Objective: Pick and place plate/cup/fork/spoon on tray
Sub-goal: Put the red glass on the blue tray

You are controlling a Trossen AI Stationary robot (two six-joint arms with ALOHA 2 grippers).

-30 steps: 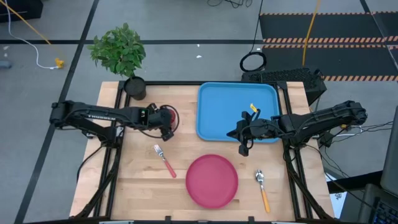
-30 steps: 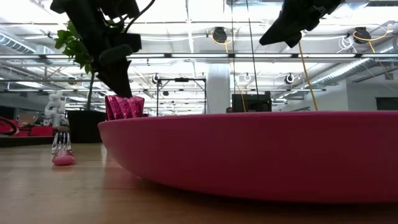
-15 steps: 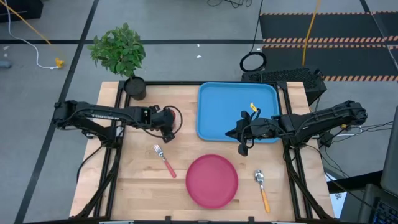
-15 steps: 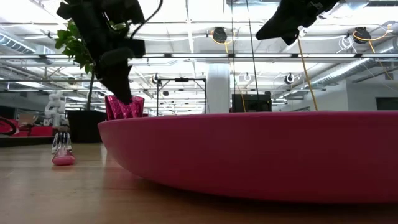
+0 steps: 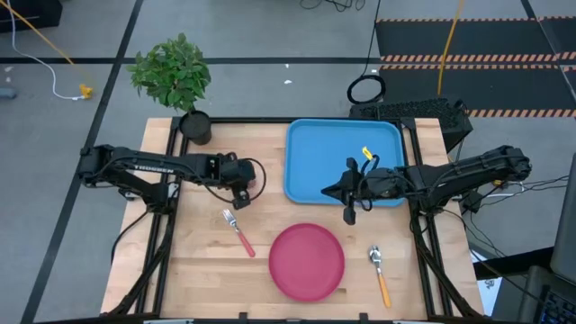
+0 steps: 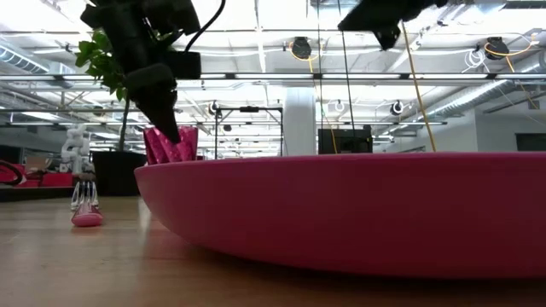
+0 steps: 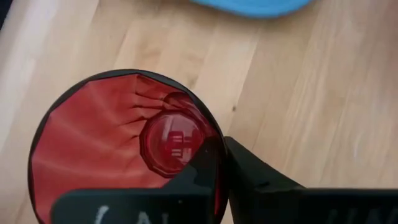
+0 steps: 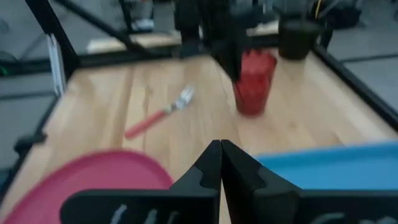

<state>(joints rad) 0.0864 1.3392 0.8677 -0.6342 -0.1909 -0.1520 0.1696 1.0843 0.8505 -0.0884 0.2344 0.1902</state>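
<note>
The dark red cup (image 7: 93, 143) stands upright on the wooden table, left of the tray, with my left gripper (image 5: 241, 184) shut on its rim from above; it also shows in the right wrist view (image 8: 255, 81). The fork (image 5: 238, 231) lies just in front of it. At the near middle rests the pink plate (image 5: 307, 261), with the orange-handled spoon (image 5: 380, 273) to its right. The light-blue tray (image 5: 324, 153) lies at the far right. My right gripper (image 5: 331, 191) hovers shut over the tray's near edge, holding nothing. My left gripper pinches the cup's rim (image 7: 219, 163) on its near side, one finger inside the cup (image 7: 202, 171) and one outside (image 7: 255, 177). The fingers slant down from above and from the table's left. The cup stays upright, its base on the table (image 8: 252, 111).
A black plant pot (image 5: 195, 126) with a green plant stands at the table's far left corner, behind the cup. Bare wood lies between the cup and the tray and along the left side. The plate's side (image 6: 358, 205) fills much of the lower half of the low view.
My left gripper has rolled at the wrist and shut on the cup's rim, staying in place. My right gripper has tipped upward, nearer to level, still shut. The cup, plate, fork and spoon have kept their places.
</note>
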